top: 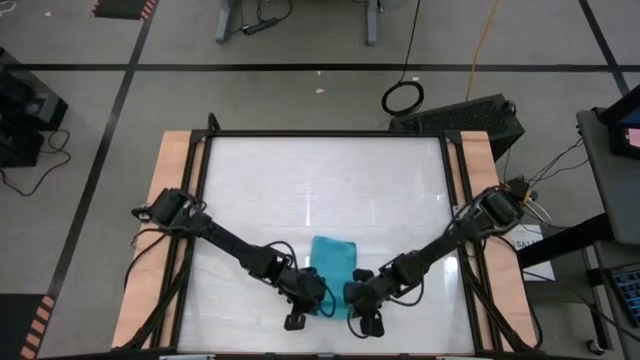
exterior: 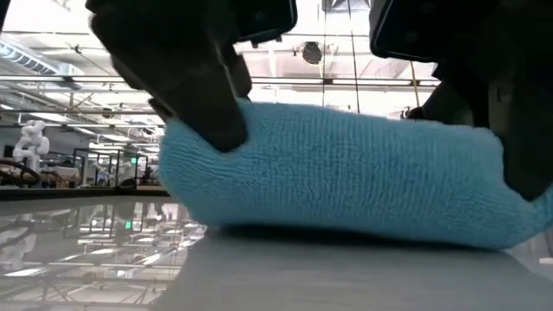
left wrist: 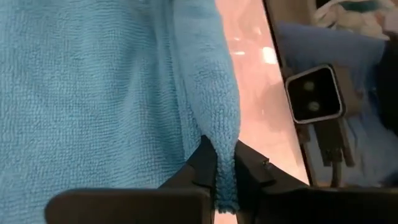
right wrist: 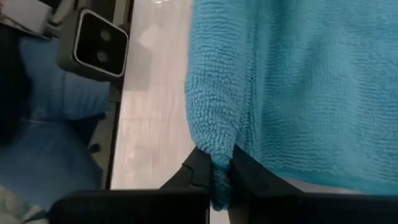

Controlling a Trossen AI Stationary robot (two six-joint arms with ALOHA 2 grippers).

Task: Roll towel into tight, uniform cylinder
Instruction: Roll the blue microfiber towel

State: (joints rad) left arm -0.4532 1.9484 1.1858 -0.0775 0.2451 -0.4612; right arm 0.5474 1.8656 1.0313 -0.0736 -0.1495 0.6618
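Observation:
The turquoise towel [top: 333,262] lies near the table's front edge, midway between left and right; its far part rests flat on the white tabletop. In the low view the towel [exterior: 346,177] bulges up as a thick hump. My left gripper [left wrist: 222,149] is shut on the towel's near left end, and my right gripper [right wrist: 216,155] is shut on its near right end. Seen from above, the left gripper [top: 312,290] and the right gripper [top: 356,293] stand close together over the towel's near edge. My left gripper pinches a thick fold at the towel's near left edge [left wrist: 224,132] between its two fingers, slanting down from the near left. That end is raised off the table while the towel's far part lies on it. My right gripper pinches a bunched fold at the towel's near right edge [right wrist: 214,140] between its two fingers, slanting down from the near right. This end is raised too, and the cloth beyond the fingers rests on the table.
Bare white tabletop [top: 320,185] stretches beyond the towel toward the far edge. Wooden side rails [top: 172,200] and a black frame border the table. Each wrist view shows the low camera's block [left wrist: 314,93] close by.

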